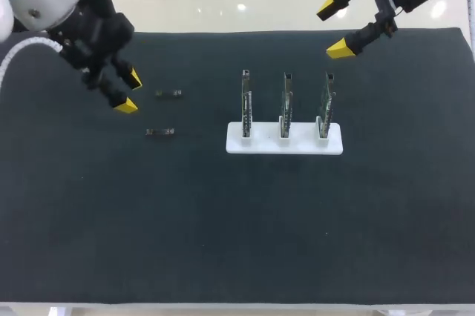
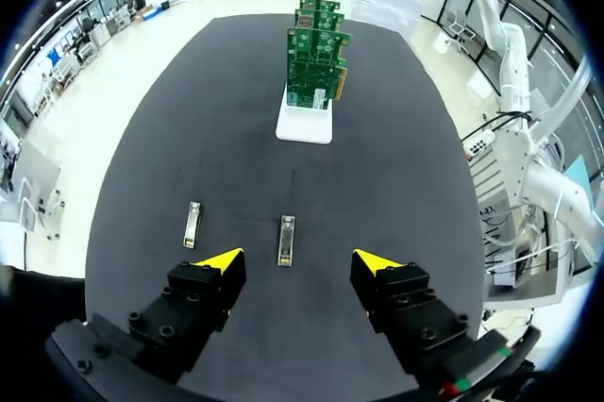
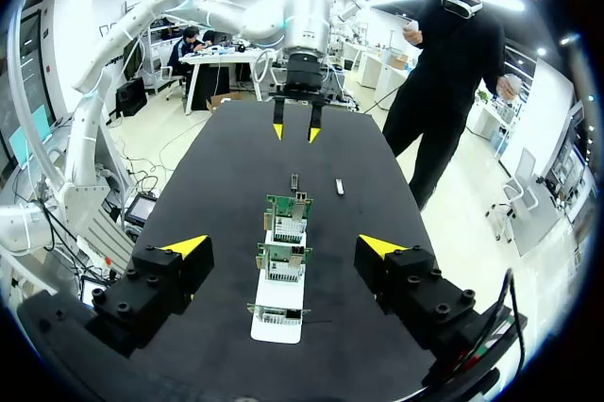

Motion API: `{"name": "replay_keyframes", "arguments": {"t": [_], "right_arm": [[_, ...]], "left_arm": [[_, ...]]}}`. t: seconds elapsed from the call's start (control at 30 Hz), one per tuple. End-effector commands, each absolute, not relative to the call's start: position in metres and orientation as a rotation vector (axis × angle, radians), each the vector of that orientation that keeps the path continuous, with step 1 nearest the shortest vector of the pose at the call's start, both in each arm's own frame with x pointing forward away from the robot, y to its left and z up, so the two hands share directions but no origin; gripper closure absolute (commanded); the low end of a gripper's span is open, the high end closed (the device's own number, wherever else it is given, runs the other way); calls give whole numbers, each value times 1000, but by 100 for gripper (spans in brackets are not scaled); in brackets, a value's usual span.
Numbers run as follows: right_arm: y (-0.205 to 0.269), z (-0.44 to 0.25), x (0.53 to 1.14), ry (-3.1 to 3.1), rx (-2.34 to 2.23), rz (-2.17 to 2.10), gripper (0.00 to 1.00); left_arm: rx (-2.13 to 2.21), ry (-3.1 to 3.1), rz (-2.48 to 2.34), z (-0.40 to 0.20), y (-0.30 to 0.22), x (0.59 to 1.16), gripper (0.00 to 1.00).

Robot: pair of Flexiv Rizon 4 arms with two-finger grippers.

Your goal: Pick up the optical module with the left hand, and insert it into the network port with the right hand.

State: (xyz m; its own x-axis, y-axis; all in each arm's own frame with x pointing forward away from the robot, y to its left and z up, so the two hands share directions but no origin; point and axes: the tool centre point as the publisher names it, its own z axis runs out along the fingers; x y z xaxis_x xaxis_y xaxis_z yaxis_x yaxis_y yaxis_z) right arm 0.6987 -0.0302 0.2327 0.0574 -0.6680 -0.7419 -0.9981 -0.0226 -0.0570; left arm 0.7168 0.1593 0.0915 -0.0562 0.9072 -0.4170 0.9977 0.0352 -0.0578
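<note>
Two small metal optical modules lie on the black mat: one (image 1: 169, 93) farther back, one (image 1: 160, 132) nearer the front. My left gripper (image 1: 130, 91) hangs open just left of the rear module. In the left wrist view one module (image 2: 285, 240) lies just ahead of the open left gripper (image 2: 296, 259), in line with the gap between its tips, and the other module (image 2: 192, 225) is off to one side. Three upright green network cards (image 1: 286, 101) stand in a white holder (image 1: 284, 140). My right gripper (image 1: 334, 29) is open, high over the back right; the cards (image 3: 285, 253) show ahead of the right gripper (image 3: 281, 246).
The black mat (image 1: 237, 242) covers the table. My left arm's gripper (image 3: 293, 131) shows at the far end in the right wrist view, with both modules (image 3: 294, 179) between it and the cards.
</note>
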Motion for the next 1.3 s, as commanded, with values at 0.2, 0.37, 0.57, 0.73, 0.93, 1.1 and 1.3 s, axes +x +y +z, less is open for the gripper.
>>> {"name": "replay_keyframes", "arguments": {"t": [0.2, 0.37, 0.57, 0.73, 0.93, 1.1, 1.3], "right_arm": [[-30, 232, 699, 1668, -1752, 723, 0], [-30, 232, 699, 1668, -1752, 723, 0], [-30, 232, 699, 1668, -1752, 723, 0], [-30, 232, 699, 1668, -1752, 723, 0], [-30, 232, 699, 1668, -1752, 723, 0], [-30, 232, 699, 1668, -1752, 723, 0], [-30, 232, 699, 1668, -1752, 723, 0]], "left_arm": [[1983, 2087, -462, 89, 161, 722, 0], [1980, 2191, -293, 80, 166, 717, 0], [2030, 2230, -143, 71, 162, 717, 0], [2069, 2193, -95, 67, 158, 721, 0], [2137, 2151, -40, 59, 159, 726, 0], [2138, 2165, -19, 47, 160, 730, 0], [2153, 2191, -34, 34, 160, 732, 0]]}}
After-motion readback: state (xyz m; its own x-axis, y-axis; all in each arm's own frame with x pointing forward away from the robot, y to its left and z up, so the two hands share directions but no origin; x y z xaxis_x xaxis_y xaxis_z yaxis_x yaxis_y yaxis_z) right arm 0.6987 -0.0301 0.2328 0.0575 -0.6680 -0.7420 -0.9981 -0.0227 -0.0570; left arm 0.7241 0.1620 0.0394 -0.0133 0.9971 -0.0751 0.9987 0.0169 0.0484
